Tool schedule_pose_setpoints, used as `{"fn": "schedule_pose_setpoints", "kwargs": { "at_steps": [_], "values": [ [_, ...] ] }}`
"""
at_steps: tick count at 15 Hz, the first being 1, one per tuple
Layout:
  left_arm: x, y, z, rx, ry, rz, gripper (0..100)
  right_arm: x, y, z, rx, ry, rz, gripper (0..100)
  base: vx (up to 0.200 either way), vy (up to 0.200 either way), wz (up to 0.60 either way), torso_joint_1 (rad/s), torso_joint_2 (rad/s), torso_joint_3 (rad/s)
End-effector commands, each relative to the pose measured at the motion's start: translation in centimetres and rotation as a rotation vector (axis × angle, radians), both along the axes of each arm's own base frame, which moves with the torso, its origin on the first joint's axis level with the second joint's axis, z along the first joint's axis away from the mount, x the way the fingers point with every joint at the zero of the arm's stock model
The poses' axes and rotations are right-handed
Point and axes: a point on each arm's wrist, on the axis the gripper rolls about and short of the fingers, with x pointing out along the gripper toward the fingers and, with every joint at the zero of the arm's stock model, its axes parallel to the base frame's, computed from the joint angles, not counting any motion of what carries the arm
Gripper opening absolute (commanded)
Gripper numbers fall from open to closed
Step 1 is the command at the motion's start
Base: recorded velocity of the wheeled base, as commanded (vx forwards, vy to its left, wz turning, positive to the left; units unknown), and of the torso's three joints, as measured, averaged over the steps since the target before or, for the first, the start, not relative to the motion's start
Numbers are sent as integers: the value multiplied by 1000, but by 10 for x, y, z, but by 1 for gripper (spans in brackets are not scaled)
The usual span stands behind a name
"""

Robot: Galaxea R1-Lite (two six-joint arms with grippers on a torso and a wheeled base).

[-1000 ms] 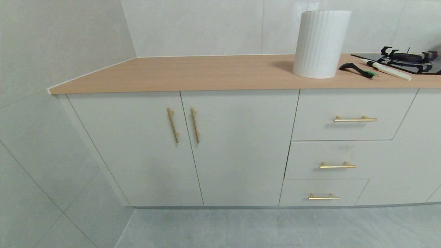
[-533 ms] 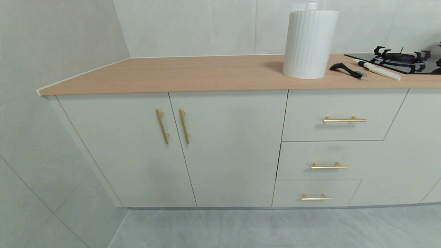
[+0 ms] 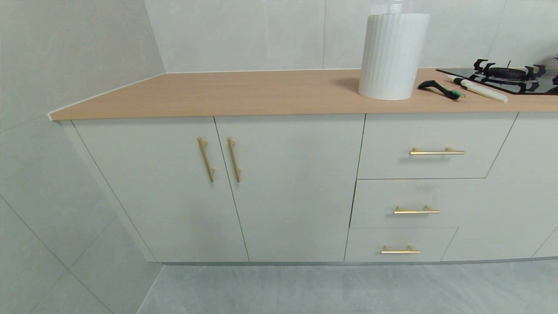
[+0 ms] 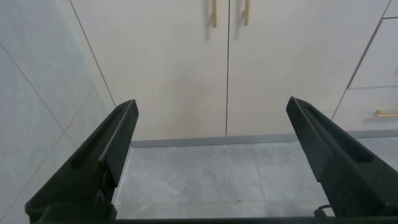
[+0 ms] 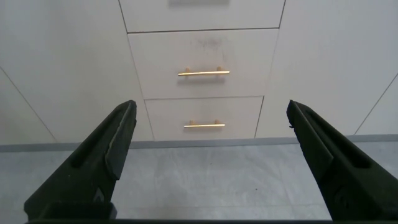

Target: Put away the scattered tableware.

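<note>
The black left gripper (image 4: 211,109) and right gripper (image 5: 211,109) hang low facing the pale brass-handled cabinet (image 3: 296,183), both spread wide, empty.

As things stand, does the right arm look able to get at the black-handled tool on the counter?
Probably not yet: the right gripper hangs open, low before the lower drawers, below the countertop. The black-handled tool lies uncovered beside the white container, so only height is lacking.

Bright, soft, even light. The canister (image 3: 393,54) throws a faint shadow to its left on the desk (image 3: 244,93). Cabinet (image 3: 287,187) lines bow toward the head view's edges.
</note>
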Motion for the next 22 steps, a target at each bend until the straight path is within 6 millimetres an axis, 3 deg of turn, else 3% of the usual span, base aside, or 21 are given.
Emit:
{"fn": "schedule_pose_setpoints", "kwargs": {
  "at_steps": [1, 5, 16, 19, 22],
  "values": [
    [0, 0, 0, 0, 2, 0, 100, 0, 0, 0, 0, 1, 0, 100, 0, 0, 0, 0, 0, 0],
    [0, 0, 0, 1, 0, 0, 100, 0, 0, 0, 0, -1, 0, 100, 0, -150, 0, 3, 2, 2],
    [0, 0, 0, -2, 0, 0, 100, 0, 0, 0, 0, -1, 0, 100, 0, 0, 0, 0, 0, 0],
    [0, 0, 0, -2, 0, 0, 100, 0, 0, 0, 0, 1, 0, 100, 200, 0, 0, 1, 5, 2],
    [0, 0, 0, -2, 0, 0, 100, 0, 0, 0, 0, -1, 0, 100, 0, 0, 0, 0, 0, 0]
  ]
}}
